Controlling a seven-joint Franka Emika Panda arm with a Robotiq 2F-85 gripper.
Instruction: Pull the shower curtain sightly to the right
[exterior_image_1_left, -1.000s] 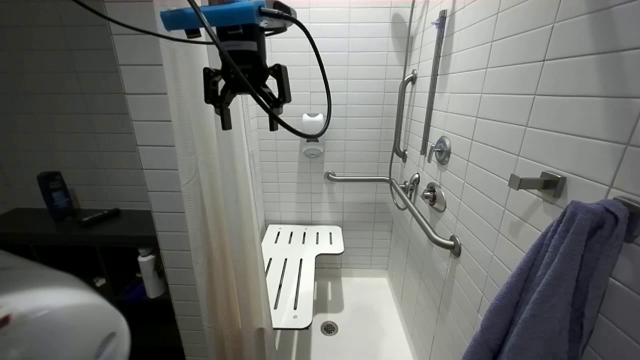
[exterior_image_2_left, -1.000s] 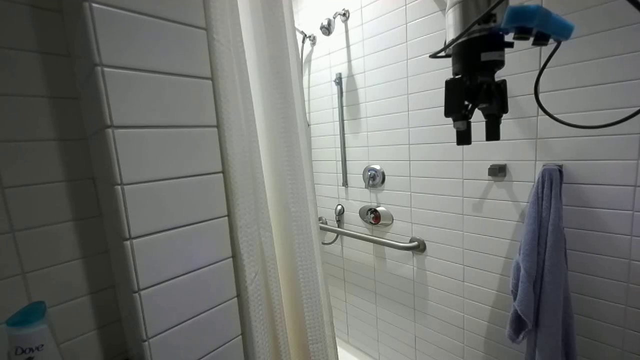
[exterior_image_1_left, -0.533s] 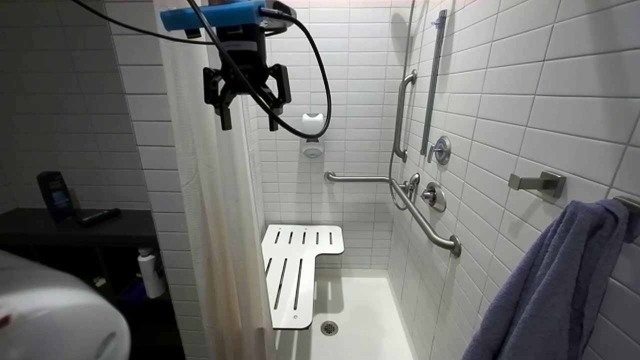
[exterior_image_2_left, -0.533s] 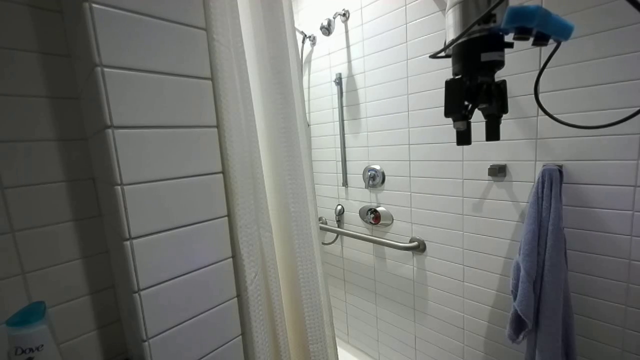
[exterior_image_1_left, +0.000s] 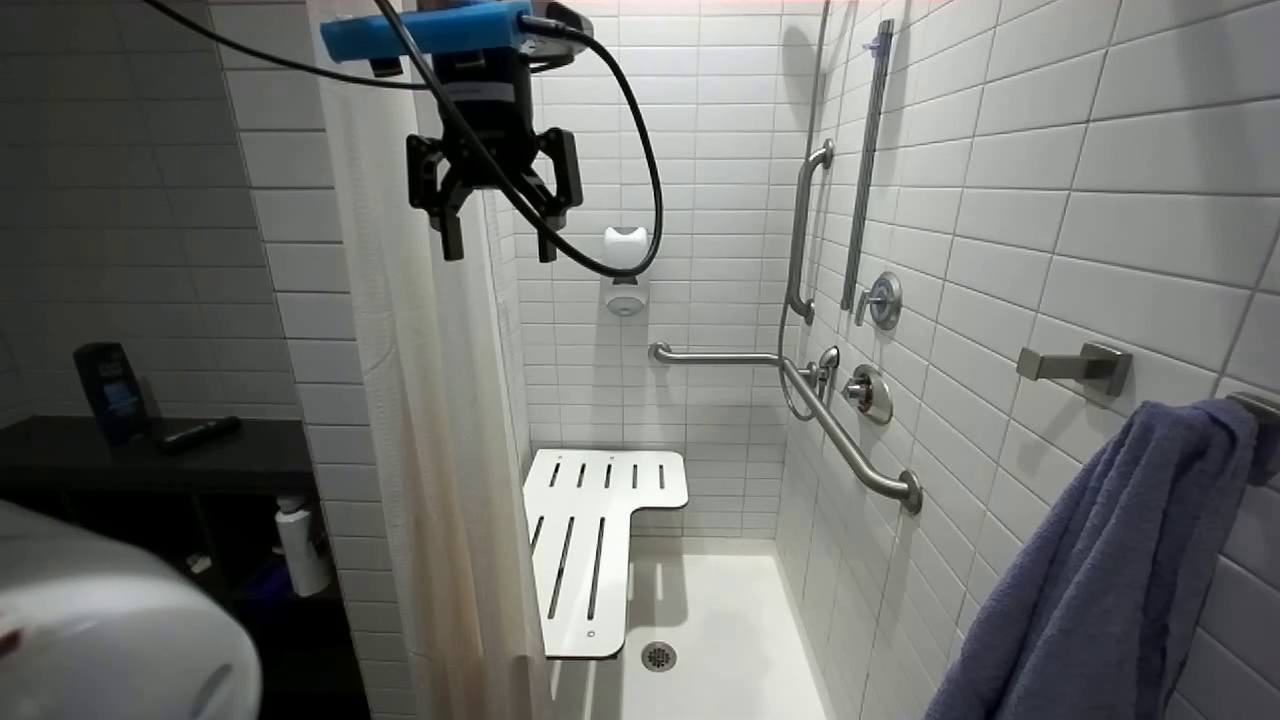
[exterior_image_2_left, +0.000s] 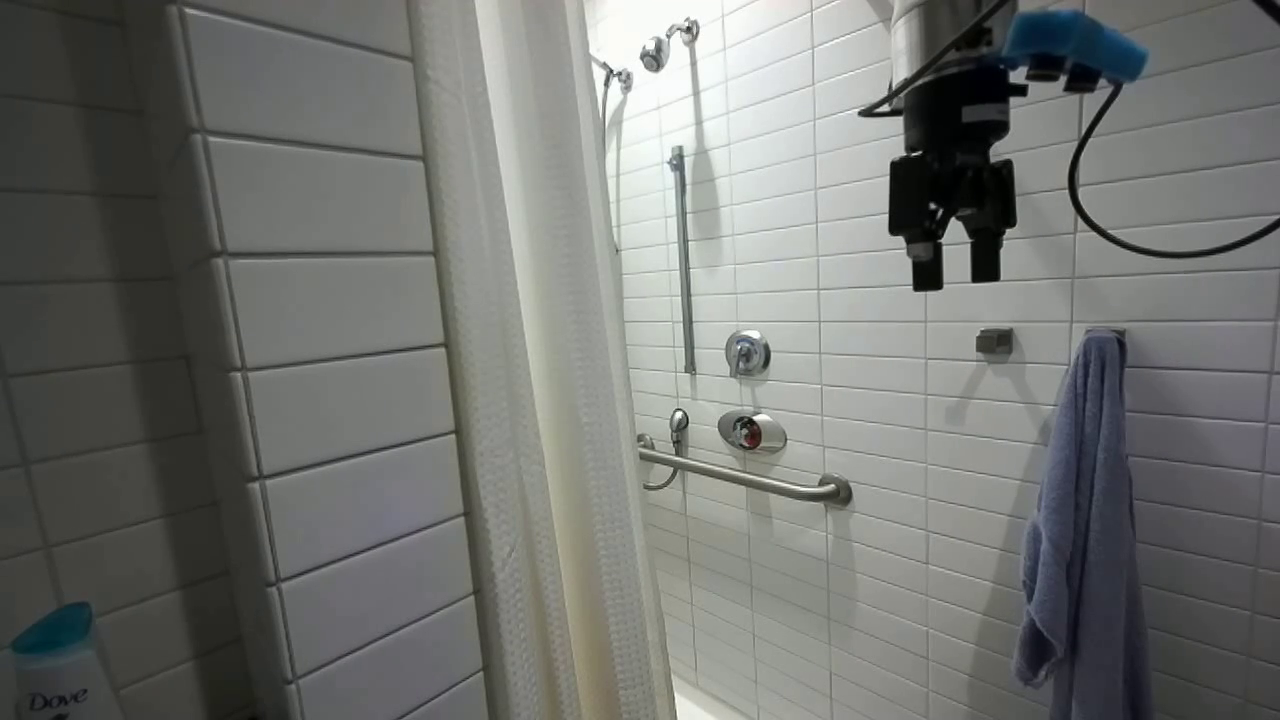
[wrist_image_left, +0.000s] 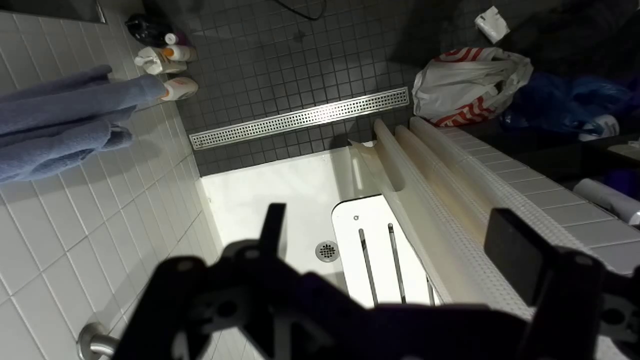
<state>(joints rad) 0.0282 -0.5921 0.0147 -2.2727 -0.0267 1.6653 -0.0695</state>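
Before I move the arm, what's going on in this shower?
The robot's claw hangs open, its fingers apart, holding nothing. The shower curtain, the thing to be pulled slightly right, hangs in soft vertical folds, and in an exterior view a gap shows between it and the claw. The curtain hides part of the white slatted seat, and a blue-grey towel hangs on the tiled wall. I can't tell whether the pull has been made.
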